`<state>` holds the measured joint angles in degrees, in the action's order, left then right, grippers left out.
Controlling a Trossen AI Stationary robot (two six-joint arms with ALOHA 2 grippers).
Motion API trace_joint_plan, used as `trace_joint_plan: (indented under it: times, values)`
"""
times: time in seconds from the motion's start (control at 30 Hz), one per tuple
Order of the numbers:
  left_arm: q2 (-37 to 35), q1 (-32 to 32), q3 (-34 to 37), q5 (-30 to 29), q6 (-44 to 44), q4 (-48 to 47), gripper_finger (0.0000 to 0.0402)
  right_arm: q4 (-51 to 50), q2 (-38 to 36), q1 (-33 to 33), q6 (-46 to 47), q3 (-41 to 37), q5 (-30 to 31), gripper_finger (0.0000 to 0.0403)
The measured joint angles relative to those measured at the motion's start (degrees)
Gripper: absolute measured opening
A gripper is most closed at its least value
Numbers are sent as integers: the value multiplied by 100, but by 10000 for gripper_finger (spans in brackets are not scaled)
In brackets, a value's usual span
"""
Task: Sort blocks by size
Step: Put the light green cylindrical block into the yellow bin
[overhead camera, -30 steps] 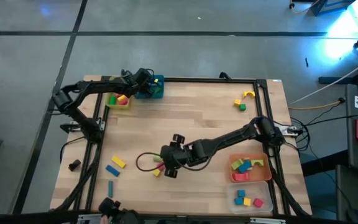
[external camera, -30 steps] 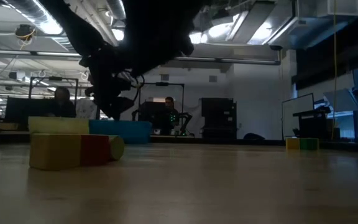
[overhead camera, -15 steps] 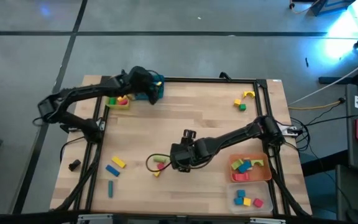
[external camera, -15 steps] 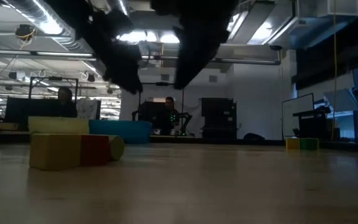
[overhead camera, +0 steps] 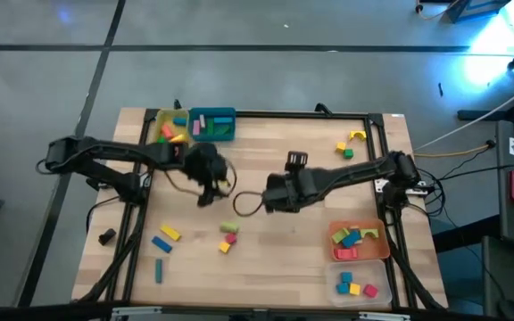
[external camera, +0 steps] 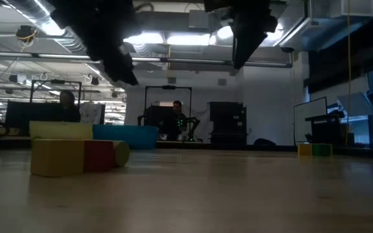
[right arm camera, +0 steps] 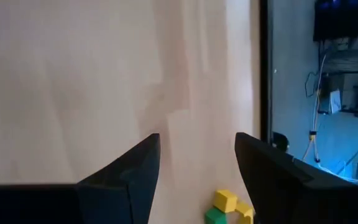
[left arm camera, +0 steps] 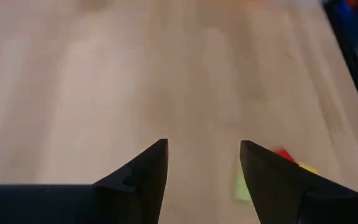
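Observation:
My left gripper (left arm camera: 204, 168) is open over bare wood left of the table's middle (overhead camera: 207, 187), with nothing between its fingers. My right gripper (right arm camera: 197, 162) is also open and holds nothing, raised over the table's middle (overhead camera: 279, 189). A green, a red and a yellow block (overhead camera: 228, 237) lie together on the wood just nearer than both grippers, and also show in the left wrist view (left arm camera: 278, 165) and the low view (external camera: 76, 155). A yellow and a green block (right arm camera: 225, 208) lie at the far right (overhead camera: 350, 144). More blocks (overhead camera: 162, 239) lie near left.
A yellow tray (overhead camera: 157, 125) and a teal tray (overhead camera: 223, 114) with blocks stand at the far left. An orange tray (overhead camera: 384, 250) with blocks and a clear tray (overhead camera: 377, 278) stand at the near right. A teal bar (overhead camera: 159, 268) lies near the front edge. People sit beyond the table.
My left gripper has swung from the far-left trays toward the table's middle and near side, turning as it went. My right gripper has risen from the green, red and yellow blocks and gone toward the far and right edges. Those blocks stay on the wood.

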<state>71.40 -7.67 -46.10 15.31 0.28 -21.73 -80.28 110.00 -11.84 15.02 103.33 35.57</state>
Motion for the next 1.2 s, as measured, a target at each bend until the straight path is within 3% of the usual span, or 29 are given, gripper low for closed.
trace_joint_plan:
  times: [0.33, 0.6, 0.77, 0.97, 1.2]
  values:
    - [20, 1549, 677, -138, 167, 1174, 184, -527, -284, 1057, -125, 1, -25, 209]
    - [354, 1988, 1144, -771, 167, 1970, 184, -823, -732, 1896, -191, -1, -47, 209]
    - [636, 2061, 1291, -822, 143, 2281, 184, -673, -1210, 2329, -201, -80, -2, 209]
    - [1105, 2108, 1298, -826, 169, 2340, 184, 528, -2443, 2676, -506, -1603, -133, 209]
    - [1585, 2110, 1296, -929, 218, 2487, 184, 1992, -4239, 3193, -778, -3868, -1001, 209]
